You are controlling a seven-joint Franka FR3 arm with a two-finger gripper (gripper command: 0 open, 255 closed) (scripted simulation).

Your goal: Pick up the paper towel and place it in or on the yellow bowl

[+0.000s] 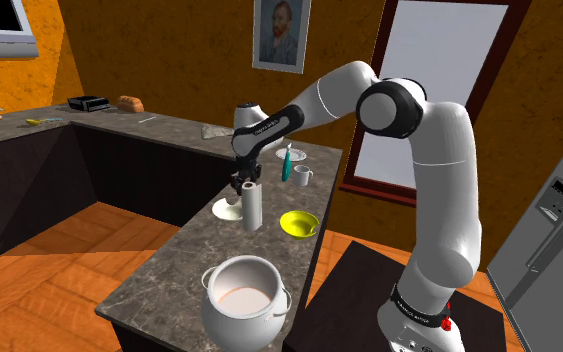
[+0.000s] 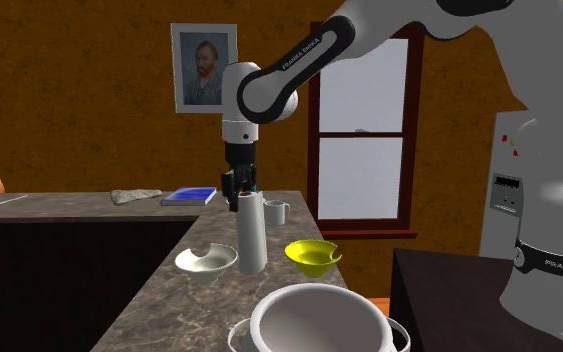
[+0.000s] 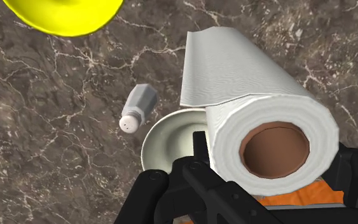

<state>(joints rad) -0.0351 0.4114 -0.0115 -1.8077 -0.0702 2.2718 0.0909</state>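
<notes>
Pincer (image 1: 245, 183) sits at the top end of the paper towel (image 1: 253, 208), its two black fingers standing on either side of the roll and, in the wrist view, pressed against its sides, so I judge it narrowed onto the roll rather than wide; the roll is upright over the marble counter (image 1: 169, 270), and I cannot tell whether its foot rests on the stone or hangs just off it; the yellow bowl (image 1: 299, 223) lies near, on the shoulder view's right of the roll.

Risks, as I judge them: the hold is high on a tall, soft roll, so the paper may squash or the roll may swing and slip out when carried sideways; a loose outer sheet shows along its side in the wrist view and could unwind; a shallow white dish (image 1: 228, 210) lies just beside the foot of the roll, and a small shaker (image 3: 138, 107) stands close by, so a low sweep could knock either; the bowl is shallow and small, so a roll set down upright may topple out, or push the bowl along the counter toward its edge.
</notes>
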